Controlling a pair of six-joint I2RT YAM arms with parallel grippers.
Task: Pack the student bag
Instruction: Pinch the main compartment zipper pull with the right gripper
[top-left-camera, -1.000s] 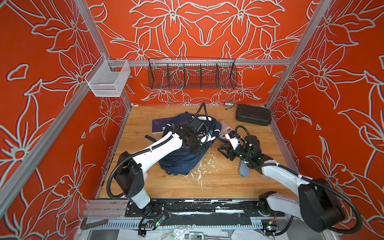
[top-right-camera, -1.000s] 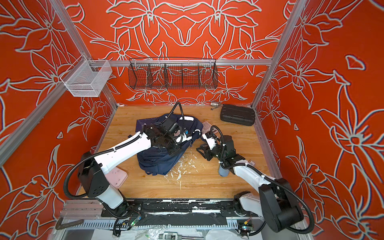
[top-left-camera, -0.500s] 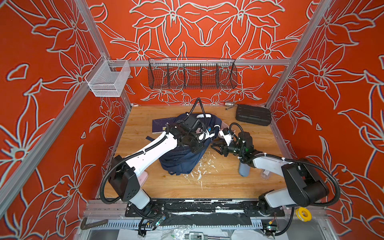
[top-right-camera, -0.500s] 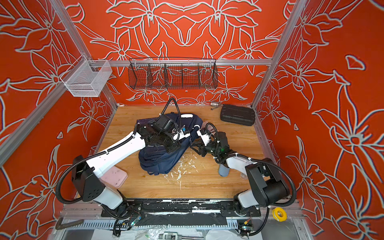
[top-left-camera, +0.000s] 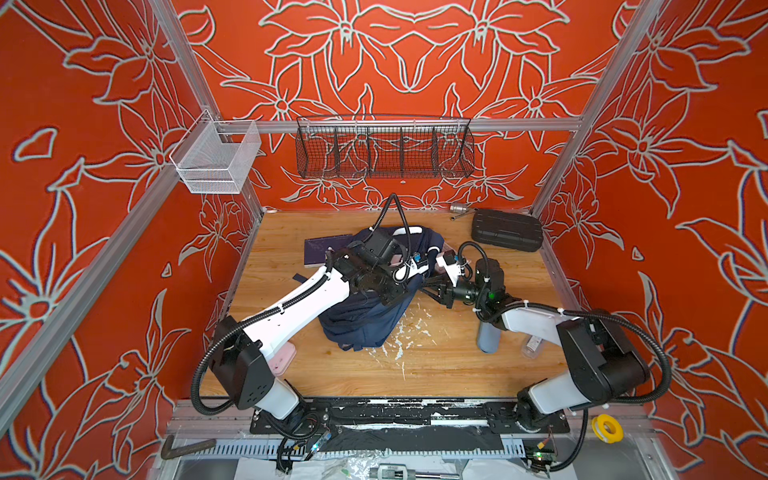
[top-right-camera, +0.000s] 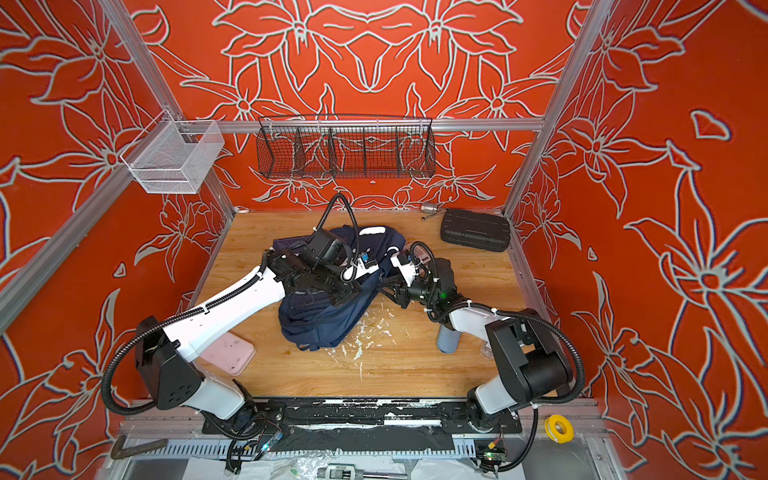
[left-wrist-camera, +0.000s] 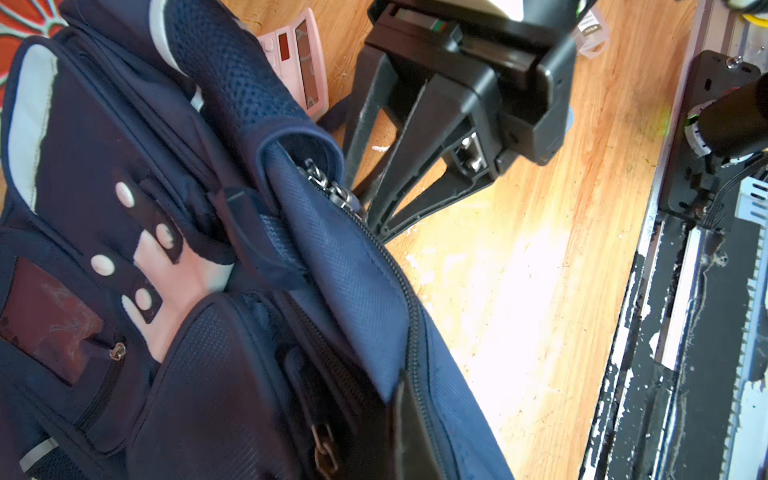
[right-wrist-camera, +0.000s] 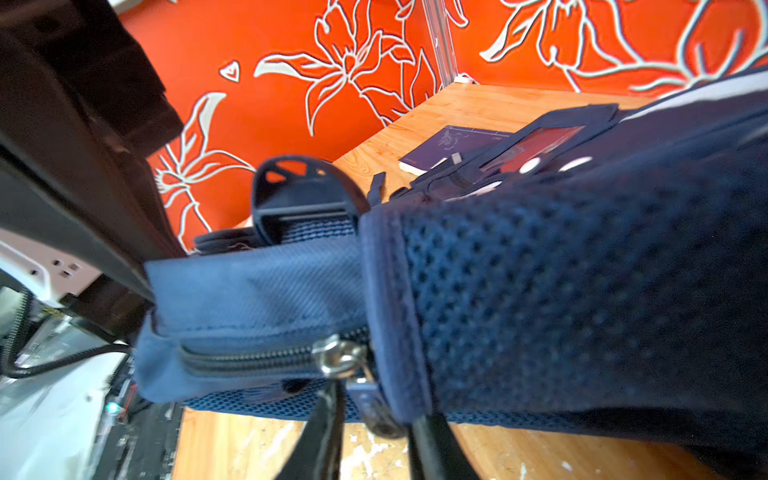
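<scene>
In the right wrist view the fingers of the left gripper are mostly cut off where they meet the student bag. The blurred fingers of the right gripper run off the picture; whether they clamp the zipper pull is unclear.

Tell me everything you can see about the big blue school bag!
The student bag is navy woven fabric with mesh padding, grey-white stripes, zip pockets and a pale patch under dark dotted straps. It lies slumped on the wooden table. The left tool pinches its fabric edge; the right tool straddles a metal zip pull.
</scene>
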